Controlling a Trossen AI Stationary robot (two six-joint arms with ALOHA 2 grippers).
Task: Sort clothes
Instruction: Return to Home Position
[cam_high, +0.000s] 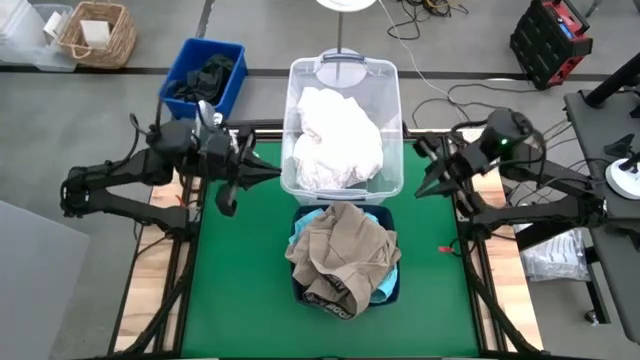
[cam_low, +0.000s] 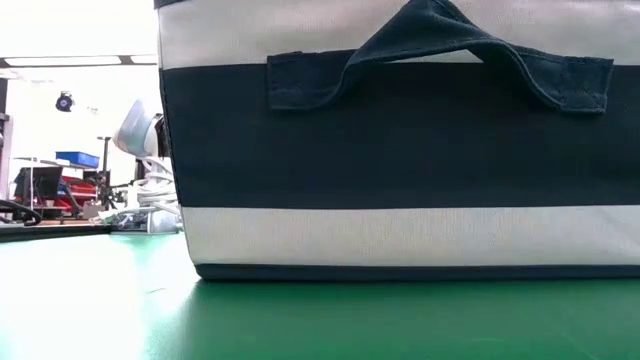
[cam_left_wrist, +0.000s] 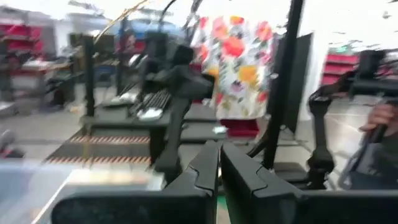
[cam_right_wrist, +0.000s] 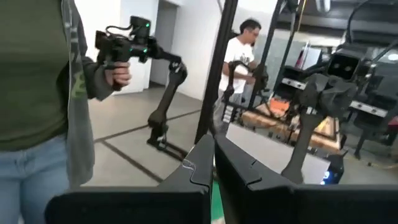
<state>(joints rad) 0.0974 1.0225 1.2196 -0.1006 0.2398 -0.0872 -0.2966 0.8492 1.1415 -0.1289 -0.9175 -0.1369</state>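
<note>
Striped box (cam_low: 400, 230) cut off by the low view's edges, teal garment (cam_high: 386, 288) mostly hidden under khaki garment (cam_high: 345, 250)

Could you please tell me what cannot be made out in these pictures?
Low view: the navy-and-white striped fabric box fills the frame, hiding clothes and arms.
High view: the khaki beige garment covers whatever lies under it, bar a teal garment's edge.
High view: the black clothes in the blue bin are too small to count.
</note>
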